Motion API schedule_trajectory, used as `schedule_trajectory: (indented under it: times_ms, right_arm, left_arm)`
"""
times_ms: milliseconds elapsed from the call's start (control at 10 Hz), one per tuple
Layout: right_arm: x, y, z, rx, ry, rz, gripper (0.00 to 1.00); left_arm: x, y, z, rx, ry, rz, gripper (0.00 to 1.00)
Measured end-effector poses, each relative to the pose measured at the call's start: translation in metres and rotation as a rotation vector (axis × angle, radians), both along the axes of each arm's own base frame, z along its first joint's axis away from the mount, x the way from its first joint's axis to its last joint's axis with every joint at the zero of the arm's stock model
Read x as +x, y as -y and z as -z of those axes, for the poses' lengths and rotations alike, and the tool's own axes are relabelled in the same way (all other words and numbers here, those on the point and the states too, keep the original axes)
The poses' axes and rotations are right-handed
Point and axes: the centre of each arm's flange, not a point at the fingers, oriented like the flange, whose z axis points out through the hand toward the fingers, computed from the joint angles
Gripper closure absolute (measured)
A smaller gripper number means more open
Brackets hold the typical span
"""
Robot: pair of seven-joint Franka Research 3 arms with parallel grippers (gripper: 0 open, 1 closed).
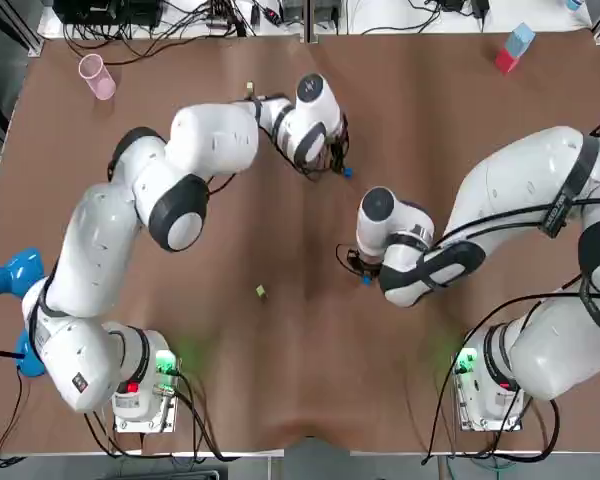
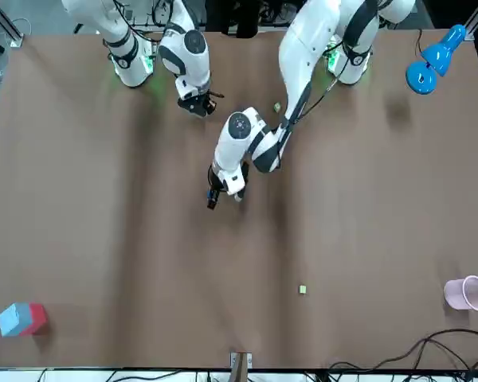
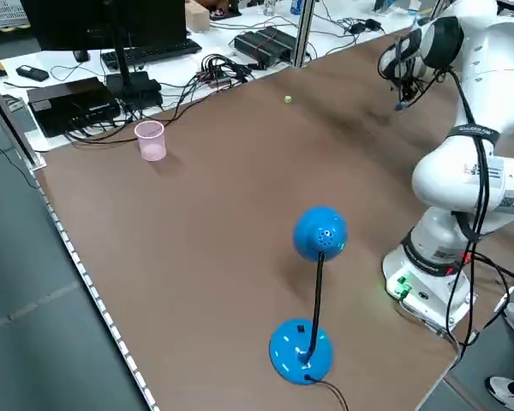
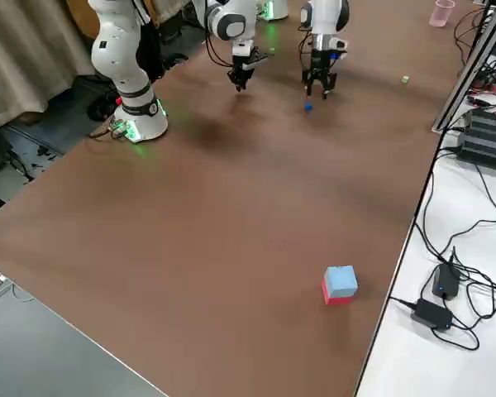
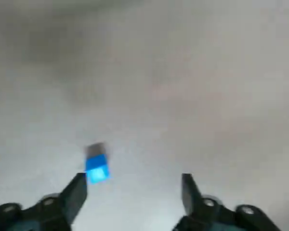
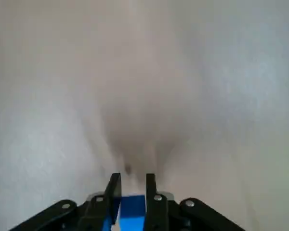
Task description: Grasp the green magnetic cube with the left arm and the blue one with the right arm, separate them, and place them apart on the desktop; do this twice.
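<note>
The right gripper is pinched on a blue cube, low over the middle of the table. I'd set it flat before releasing, well clear of the green cube. The left gripper hangs spread open beside a second blue cube, which is best left alone.

A pink cup stands upright at the far left of the brown table, and a blue desk lamp sits nearer along the left edge. A light-blue and red block rests in the far right corner. Black cables lie beyond the far edge.
</note>
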Motion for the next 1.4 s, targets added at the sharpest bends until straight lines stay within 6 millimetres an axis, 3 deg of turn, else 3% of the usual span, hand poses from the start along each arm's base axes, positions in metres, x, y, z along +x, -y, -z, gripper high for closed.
schedule_trajectory:
  times_ms: [100, 300, 500, 600, 800, 1000, 1400]
  right_arm:
    - [-0.005, -0.004, -0.002, 0.005, 0.003, -0.014, 0.66]
    - [-0.002, -0.01, -0.013, 0.026, 0.025, -0.018, 0.37]
    - [0.022, -0.023, -0.036, 0.077, 0.068, 0.011, 0.08]
    - [0.047, -0.027, -0.049, 0.106, 0.093, 0.042, 0.0]
    - [0.115, -0.01, -0.07, 0.141, 0.146, 0.135, 0.0]
    - [0.165, 0.004, -0.074, 0.155, 0.168, 0.204, 0.0]
    - [0.23, -0.015, -0.046, 0.161, 0.165, -0.059, 0.0]
  left_arm:
    - [0.024, -0.021, -0.023, 0.032, 0.02, 0.005, 0.0]
    - [0.074, -0.083, -0.088, 0.119, 0.025, 0.043, 0.0]
    - [0.113, -0.155, -0.146, 0.187, 0.028, 0.092, 0.0]
    - [0.129, -0.196, -0.17, 0.223, 0.018, 0.121, 0.0]
    - [0.144, -0.277, -0.212, 0.295, -0.035, 0.207, 0.0]
    - [0.142, -0.336, -0.24, 0.342, -0.06, 0.347, 0.0]
    - [0.122, -0.41, -0.281, 0.39, -0.052, 0.728, 0.0]
